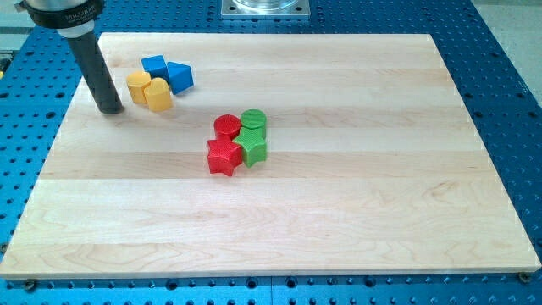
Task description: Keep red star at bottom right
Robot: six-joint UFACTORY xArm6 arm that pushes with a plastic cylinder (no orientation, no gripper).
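the red star (223,158) sits near the middle of the wooden board (356,212), a little toward the view's left, at the lower-left corner of a tight cluster of four. the green star (252,146) touches its right side, the red cylinder (227,127) sits just above it, and the green cylinder (253,119) is at the cluster's upper right. the star is well apart from the board's bottom right, so by my judgement the task is hardly begun.

my tip (111,109) rests on the board in the upper left of the frame, just to the left of a second cluster: a yellow block (138,85) and another yellow block (158,95), with a blue block (154,65) and a blue block (179,76) behind them. the tip looks just beside the nearest yellow block; i cannot tell whether it touches. there is no pincer on this arm, only the rod, so nothing can be spread, pressed or pinched.

the star looks like a small, light, rigid piece that should slide easily on the smooth wood. it cannot be held, only pushed. its points and notches mean a push off-centre would likely spin it or let it slip sideways off the rod. the best contact seems to be its upper-left side, pushing toward the lower right, though the green star lies partly in that path and may be carried along.
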